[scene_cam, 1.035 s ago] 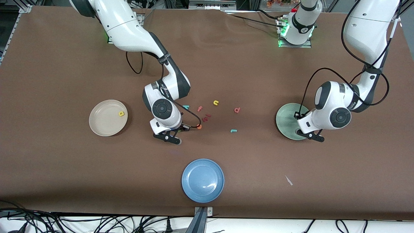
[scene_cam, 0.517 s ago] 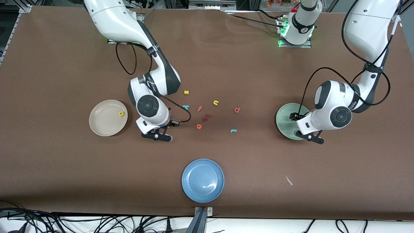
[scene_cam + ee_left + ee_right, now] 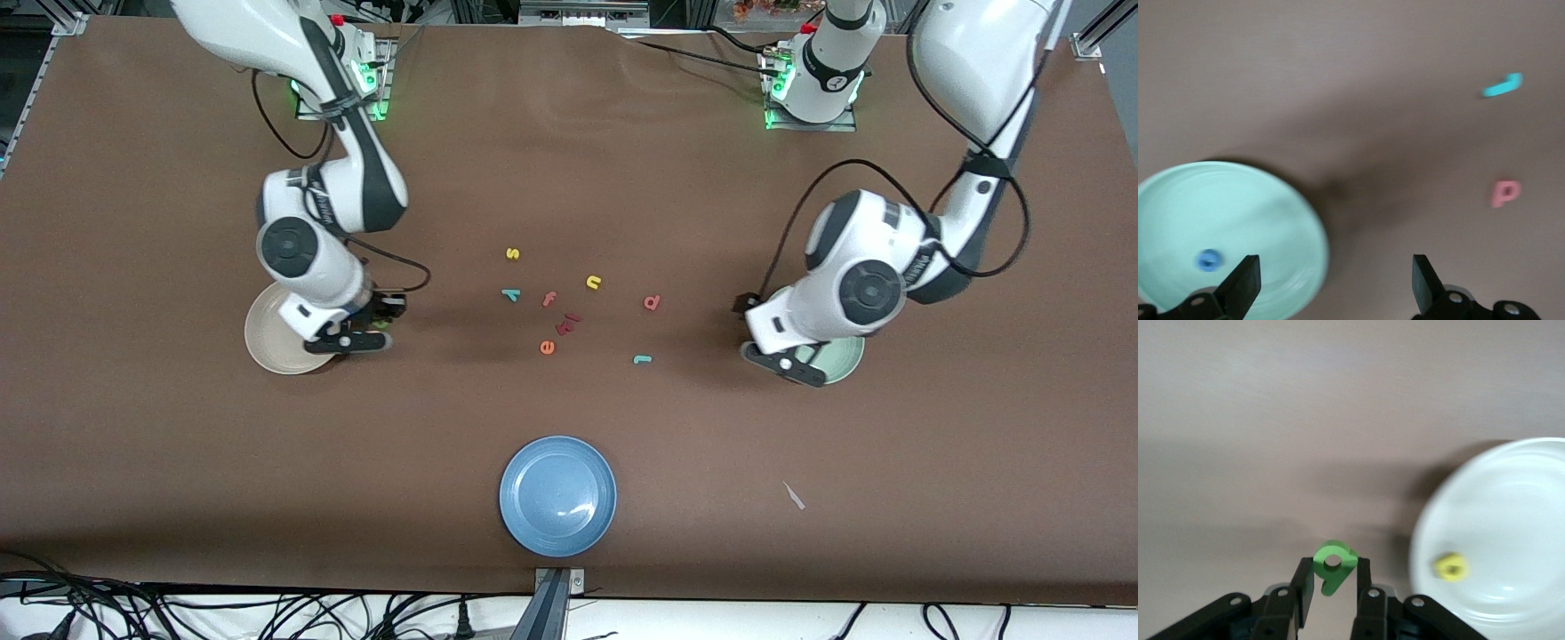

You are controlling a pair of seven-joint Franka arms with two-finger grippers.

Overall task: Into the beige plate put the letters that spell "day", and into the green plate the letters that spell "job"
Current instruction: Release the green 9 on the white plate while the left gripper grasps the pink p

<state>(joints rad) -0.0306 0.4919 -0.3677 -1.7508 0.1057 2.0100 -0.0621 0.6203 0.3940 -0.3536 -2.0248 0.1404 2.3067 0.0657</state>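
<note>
My right gripper pinches the green letter just beside the beige plate, not yet over its rim. My left gripper hangs wide open, empty, at the green plate.

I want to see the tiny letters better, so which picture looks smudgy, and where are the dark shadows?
Left wrist view: smeary all over, the green plate, teal hook letter and pink letter soft-edged, with a dark shadow beside the plate. Right wrist view: the green letter in the right claw looks fairly sharp, while the beige plate glares white. Front view: sharpest, soft arm shadows.
</note>
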